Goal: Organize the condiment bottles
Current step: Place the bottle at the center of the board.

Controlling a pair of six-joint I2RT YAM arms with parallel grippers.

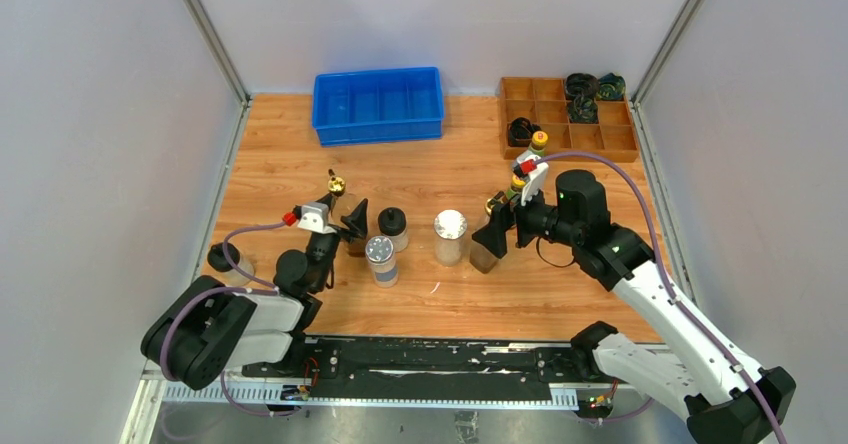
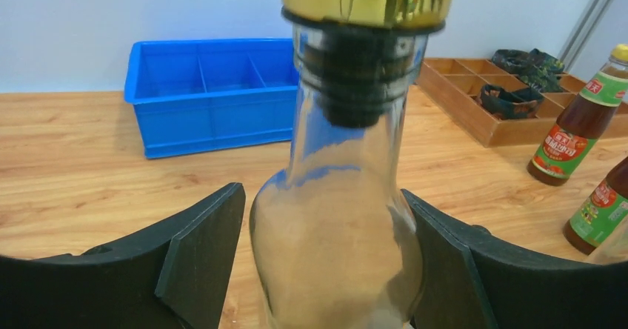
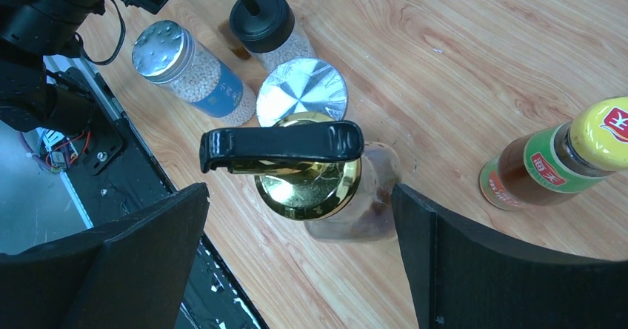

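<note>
My left gripper (image 1: 346, 220) stands open around a tall clear gold-spouted cruet (image 2: 341, 203); there is a gap at the left pad, and the right pad lies close against the glass. My right gripper (image 3: 300, 221) hangs wide open over the second cruet (image 3: 370, 210), touching nothing. Between the arms stand two silver-lidded shakers (image 1: 380, 258) (image 1: 450, 234) and a black-capped jar (image 1: 392, 226). Two yellow-capped sauce bottles (image 1: 538, 144) (image 1: 518, 186) stand behind the right gripper. Another black-capped jar (image 1: 221, 259) sits at the far left.
A blue divided bin (image 1: 380, 104) stands at the back centre. A wooden compartment tray (image 1: 545, 90) at the back right holds dark coiled items (image 1: 590, 87). Grey walls close in both sides, and a black rail runs along the near edge.
</note>
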